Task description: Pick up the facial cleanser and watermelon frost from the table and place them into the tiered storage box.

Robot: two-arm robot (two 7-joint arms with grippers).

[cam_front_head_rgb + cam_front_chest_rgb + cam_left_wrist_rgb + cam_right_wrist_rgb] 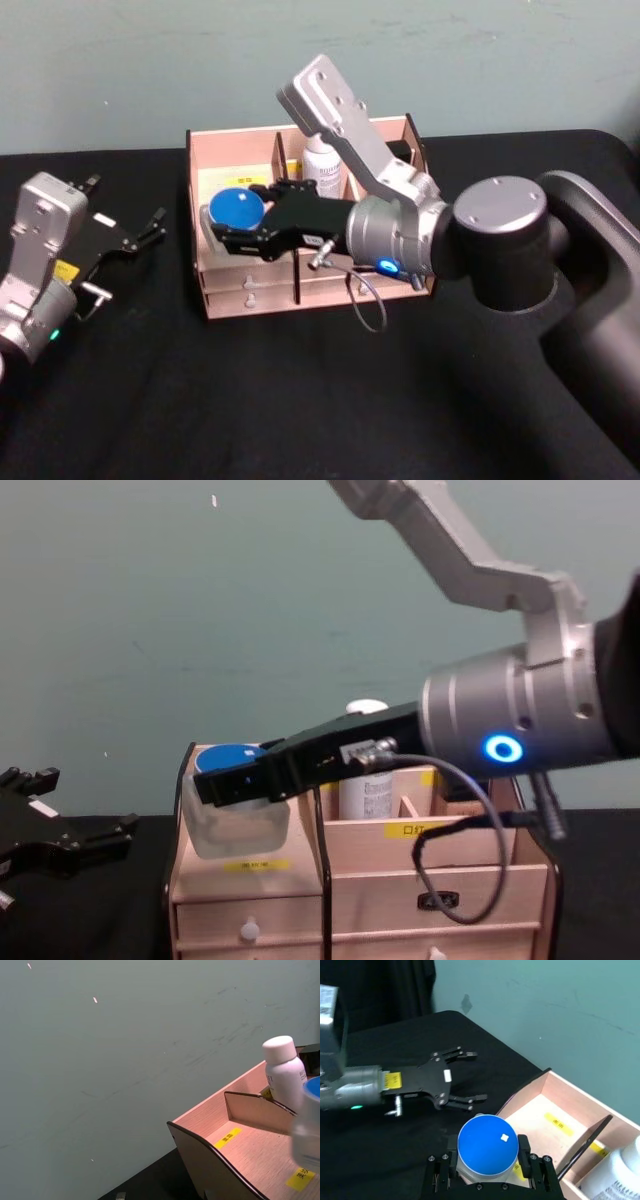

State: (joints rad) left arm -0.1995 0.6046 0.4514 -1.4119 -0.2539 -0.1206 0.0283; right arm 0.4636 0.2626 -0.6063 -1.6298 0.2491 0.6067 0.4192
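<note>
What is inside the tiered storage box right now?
The facial cleanser stands upright in a rear compartment of the tiered storage box. The right gripper holds the watermelon frost over the left compartment. The arm covers the compartments further right.

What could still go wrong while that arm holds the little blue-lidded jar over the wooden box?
The right end effector grips the watermelon frost by its sides above the tiered storage box's left compartment; released too high, the jar might tip or bounce. The jar sits close to the box's outer wall, so it could catch the edge going down. The facial cleanser stands just behind the arm, which might knock it when withdrawing.
</note>
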